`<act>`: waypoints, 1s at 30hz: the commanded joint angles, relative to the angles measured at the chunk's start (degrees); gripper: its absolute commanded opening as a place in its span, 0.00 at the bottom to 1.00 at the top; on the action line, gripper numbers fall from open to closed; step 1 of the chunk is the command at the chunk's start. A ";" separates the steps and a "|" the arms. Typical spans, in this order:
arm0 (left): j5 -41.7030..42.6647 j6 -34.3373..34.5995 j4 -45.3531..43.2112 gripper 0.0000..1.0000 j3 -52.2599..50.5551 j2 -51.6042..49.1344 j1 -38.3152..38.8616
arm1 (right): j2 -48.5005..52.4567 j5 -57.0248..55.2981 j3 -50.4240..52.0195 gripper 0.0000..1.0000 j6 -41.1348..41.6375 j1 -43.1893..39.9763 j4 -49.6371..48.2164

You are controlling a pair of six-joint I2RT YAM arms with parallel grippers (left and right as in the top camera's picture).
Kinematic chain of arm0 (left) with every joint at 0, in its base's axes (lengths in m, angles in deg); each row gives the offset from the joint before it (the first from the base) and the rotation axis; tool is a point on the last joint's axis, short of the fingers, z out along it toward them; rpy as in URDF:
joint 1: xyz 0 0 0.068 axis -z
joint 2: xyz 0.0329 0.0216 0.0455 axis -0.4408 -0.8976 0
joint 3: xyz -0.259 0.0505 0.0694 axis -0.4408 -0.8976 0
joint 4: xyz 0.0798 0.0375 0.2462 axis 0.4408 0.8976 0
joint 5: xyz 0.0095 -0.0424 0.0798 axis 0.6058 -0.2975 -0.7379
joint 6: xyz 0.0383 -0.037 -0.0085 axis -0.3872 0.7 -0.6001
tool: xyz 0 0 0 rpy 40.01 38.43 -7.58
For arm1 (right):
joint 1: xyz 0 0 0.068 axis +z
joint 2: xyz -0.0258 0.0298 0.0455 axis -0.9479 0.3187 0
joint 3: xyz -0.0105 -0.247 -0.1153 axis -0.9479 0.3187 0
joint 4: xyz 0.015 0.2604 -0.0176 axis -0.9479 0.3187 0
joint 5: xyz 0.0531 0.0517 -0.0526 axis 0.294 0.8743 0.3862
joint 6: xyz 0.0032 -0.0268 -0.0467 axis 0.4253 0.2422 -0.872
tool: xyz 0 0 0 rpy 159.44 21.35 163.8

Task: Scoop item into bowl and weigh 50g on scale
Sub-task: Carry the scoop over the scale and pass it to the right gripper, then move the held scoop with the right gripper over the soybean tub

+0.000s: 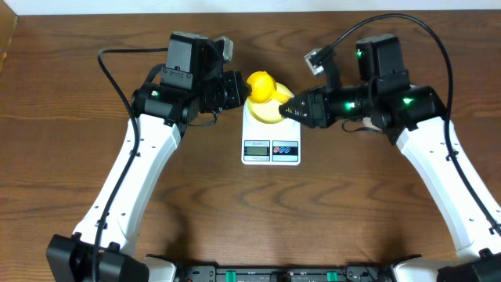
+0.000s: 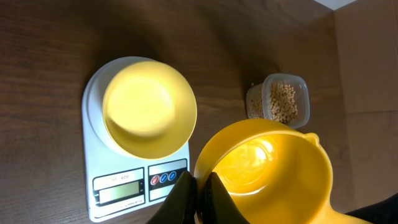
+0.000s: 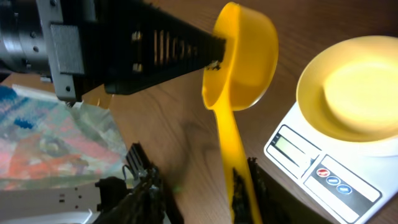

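Passing the scoop: left gripper pinches its rim, right gripper is closing on the handle. Advice? — Desk

Once both hold it, release one grip before moving; keep the cup level. Bowl sits empty on the scale, whose long axis runs front-back, display toward the robot. Beans wait in the tub to the right of it. — Photographer

I count one scale on my feed, with one display and three buttons on its front: one red, two blue. There is one bowl, one yellow measuring scoop and one clear tub. The beans in that tub are too many for me to count. I have two arms, so two grippers: the left gripper and the right gripper
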 commanded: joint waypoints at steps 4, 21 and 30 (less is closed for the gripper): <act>0.90 -0.15 0.02 0.07 0.09 0.74 -0.26 | -0.42 -0.48 -0.66 0.21 0.70 -1.57 -0.11; 0.28 -0.72 -1.11 0.24 0.09 0.74 -0.26 | -0.42 -1.99 -0.66 0.01 3.13 -1.57 -0.13; 0.35 -4.48 -1.07 0.38 0.09 1.73 -0.24 | -0.42 -10.03 -0.66 0.01 5.81 -1.60 -0.09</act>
